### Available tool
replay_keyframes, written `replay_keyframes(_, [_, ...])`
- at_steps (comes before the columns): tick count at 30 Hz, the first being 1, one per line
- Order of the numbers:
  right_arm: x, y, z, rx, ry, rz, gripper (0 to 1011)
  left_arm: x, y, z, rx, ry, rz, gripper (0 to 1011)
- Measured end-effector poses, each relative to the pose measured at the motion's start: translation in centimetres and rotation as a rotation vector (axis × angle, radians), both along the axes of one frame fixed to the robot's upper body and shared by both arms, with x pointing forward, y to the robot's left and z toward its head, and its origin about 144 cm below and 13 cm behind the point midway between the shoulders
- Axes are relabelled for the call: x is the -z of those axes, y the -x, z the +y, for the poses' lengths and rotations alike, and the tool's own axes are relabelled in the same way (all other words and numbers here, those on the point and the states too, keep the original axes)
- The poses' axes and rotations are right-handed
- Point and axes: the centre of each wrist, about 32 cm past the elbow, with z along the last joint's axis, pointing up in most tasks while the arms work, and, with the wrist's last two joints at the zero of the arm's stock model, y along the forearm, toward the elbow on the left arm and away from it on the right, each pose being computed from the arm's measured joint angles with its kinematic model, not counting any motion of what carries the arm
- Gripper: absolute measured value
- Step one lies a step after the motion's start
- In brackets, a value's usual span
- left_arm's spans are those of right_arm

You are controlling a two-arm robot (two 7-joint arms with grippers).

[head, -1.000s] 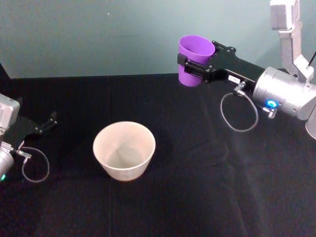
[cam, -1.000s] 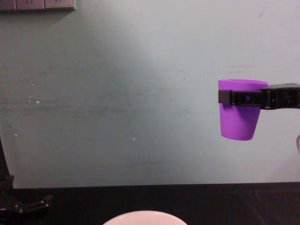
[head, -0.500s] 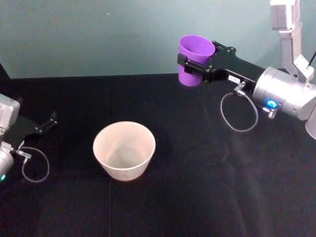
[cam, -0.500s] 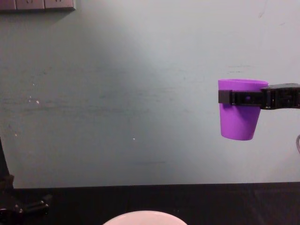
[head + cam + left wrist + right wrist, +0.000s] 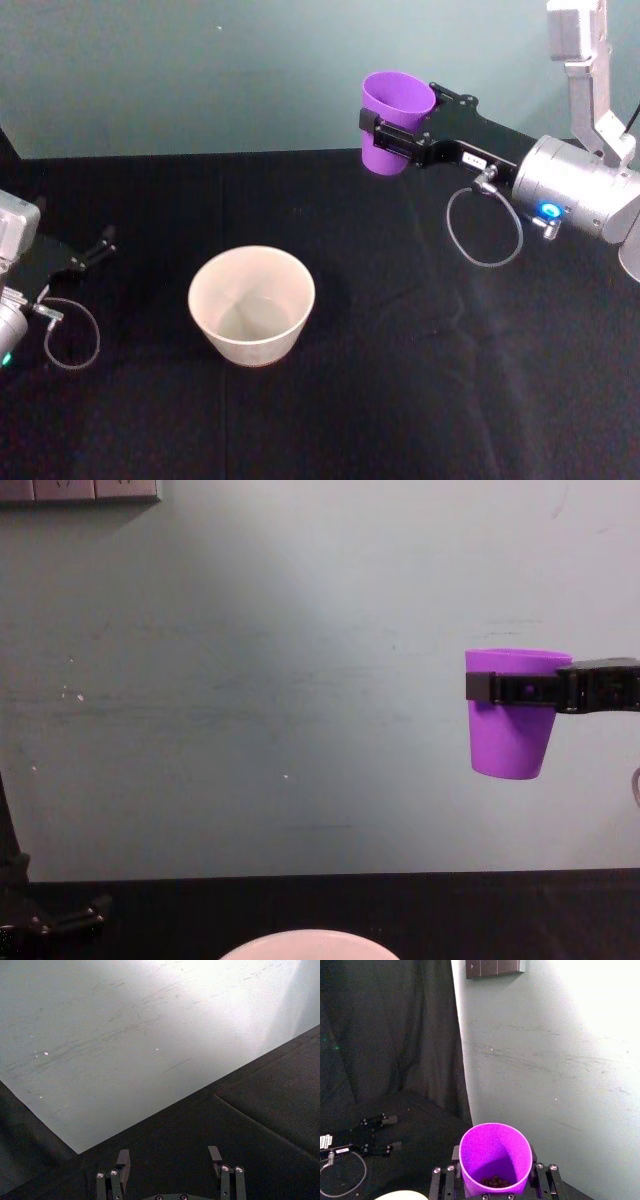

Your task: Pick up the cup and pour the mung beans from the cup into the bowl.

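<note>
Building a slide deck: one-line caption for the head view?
Right end effector holds the purple cup upright aloft, not yet over the bowl; left end effector parked low at left.

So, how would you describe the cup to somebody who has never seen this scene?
Start at the black table: the left gripper lies idle at its left edge, while the right gripper reaches in from the right, high above it. It holds the cup upright, clamped below the rim. The cup is small, bright purple with mung beans inside, unlike the wide pale bowl standing on the table.
</note>
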Motion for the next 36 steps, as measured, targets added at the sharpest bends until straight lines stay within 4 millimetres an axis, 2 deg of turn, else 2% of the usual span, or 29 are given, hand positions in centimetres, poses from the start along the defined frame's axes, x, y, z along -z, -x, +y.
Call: replay_keyframes(36, [0.00, 0.00, 0.00, 0.000, 0.000, 0.000, 731, 0.00, 0.00, 0.00, 0.000, 0.000, 0.000, 1011])
